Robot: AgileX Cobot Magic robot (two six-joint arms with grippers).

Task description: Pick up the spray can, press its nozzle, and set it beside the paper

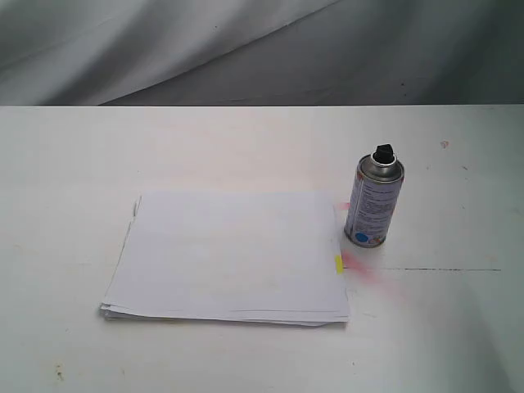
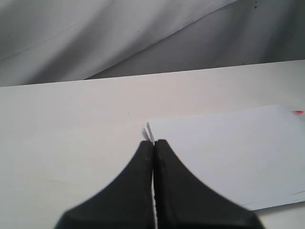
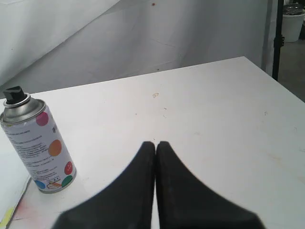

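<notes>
A: What is the largest thing we have in front of us?

B: The white table [image 1: 246,139], with a grey cloth [image 1: 164,41] hanging behind its far edge. Our left gripper [image 2: 153,145] is over the tabletop, jaws pressed together tip to tip with nothing between them.

A: And our right gripper [image 3: 155,145]?

B: We see the same there: closed tight, empty, over bare tabletop.

A: Where does the paper [image 1: 229,254] lie from our hands?

B: Straight ahead of the left gripper. One corner of the stack shows just past its tips, and the sheets spread away from there toward the right arm's side. The tips are well above the table, not touching that corner. The sheets lie flat, their edges slightly fanned.

A: Then the spray can [image 1: 374,205]?

B: It stands upright on the table, ahead of the right gripper and off toward the paper's side, well apart from the closed tips. It is just beside the paper's right edge, not on the sheets. From the right wrist we see coloured dots down its white label; from outside, a blue dot near its base.

A: The nozzle [image 1: 383,153]?

B: Black, sitting on the can's shiny domed top, with nothing pressing it.

A: Anything smaller?

B: A pink smear [image 1: 372,274] on the table by the can's base, and a yellow tab [image 1: 338,264] on the paper's edge nearest the can.
</notes>
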